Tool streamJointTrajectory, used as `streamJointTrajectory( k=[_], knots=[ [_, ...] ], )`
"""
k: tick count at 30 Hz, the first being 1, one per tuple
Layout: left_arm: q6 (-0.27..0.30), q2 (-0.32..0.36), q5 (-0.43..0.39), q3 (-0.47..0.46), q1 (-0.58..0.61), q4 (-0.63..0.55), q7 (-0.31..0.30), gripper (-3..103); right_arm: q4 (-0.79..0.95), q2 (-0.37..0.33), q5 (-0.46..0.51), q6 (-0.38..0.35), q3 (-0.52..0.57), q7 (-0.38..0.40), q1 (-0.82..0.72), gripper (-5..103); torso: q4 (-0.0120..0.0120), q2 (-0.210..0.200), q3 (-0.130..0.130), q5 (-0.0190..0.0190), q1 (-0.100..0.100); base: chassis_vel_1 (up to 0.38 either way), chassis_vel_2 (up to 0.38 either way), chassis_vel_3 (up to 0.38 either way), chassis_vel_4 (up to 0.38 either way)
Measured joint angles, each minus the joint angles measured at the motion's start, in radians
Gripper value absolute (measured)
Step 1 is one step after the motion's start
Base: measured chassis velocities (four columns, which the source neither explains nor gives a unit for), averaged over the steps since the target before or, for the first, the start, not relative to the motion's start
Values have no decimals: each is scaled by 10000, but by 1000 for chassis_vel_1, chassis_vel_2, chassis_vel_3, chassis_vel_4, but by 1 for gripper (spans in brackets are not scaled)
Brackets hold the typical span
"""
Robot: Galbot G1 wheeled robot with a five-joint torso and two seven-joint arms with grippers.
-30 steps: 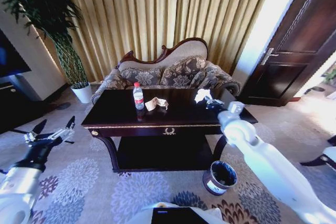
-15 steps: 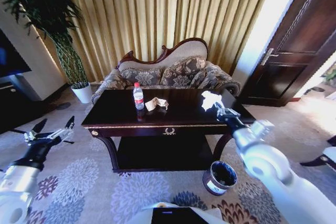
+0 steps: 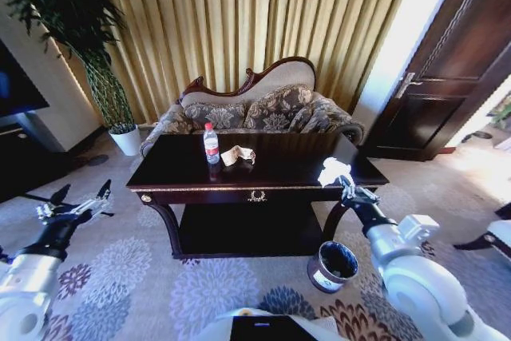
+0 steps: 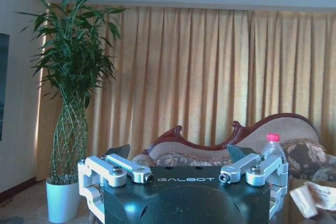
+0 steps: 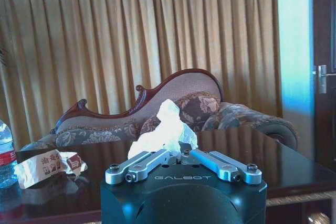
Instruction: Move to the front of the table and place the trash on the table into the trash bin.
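Pinched in my right gripper (image 3: 339, 181), the tissue (image 3: 333, 170) hangs at the table's (image 3: 239, 185) front right corner, a shapeless wad with no real long axis. Below and slightly nearer me sits the bin (image 3: 334, 266), mouth up. Bottle (image 3: 211, 144) stands upright beside the paper wad (image 3: 238, 156) mid-table. Left gripper (image 3: 77, 207) idles, fingers spread, out left.

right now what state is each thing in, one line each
white tissue: held in the right claw, lifted over the table's right front corner
bottle: upright on the table, red cap on
tan paper wad: crumpled, lying on the table beside the bottle
trash bin: upright on the carpet, open top
left claw: open, empty, parked to the table's left
door: shut
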Motion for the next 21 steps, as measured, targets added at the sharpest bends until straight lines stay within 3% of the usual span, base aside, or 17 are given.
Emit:
streamJointTrajectory(
  k=[15,21],
  knots=[
    [16,-93,29,231,-30,18,57,100,-325,209,-520,43,-339,-290,43,0,0,3,-2,-1,-7,141,-141,-135,139],
    [11,-117,30,207,23,-10,120,100,-2020,101,-487,44,-661,-262,751,0,1,-2,2,0,-3,5,-4,-7,16]
  ],
)
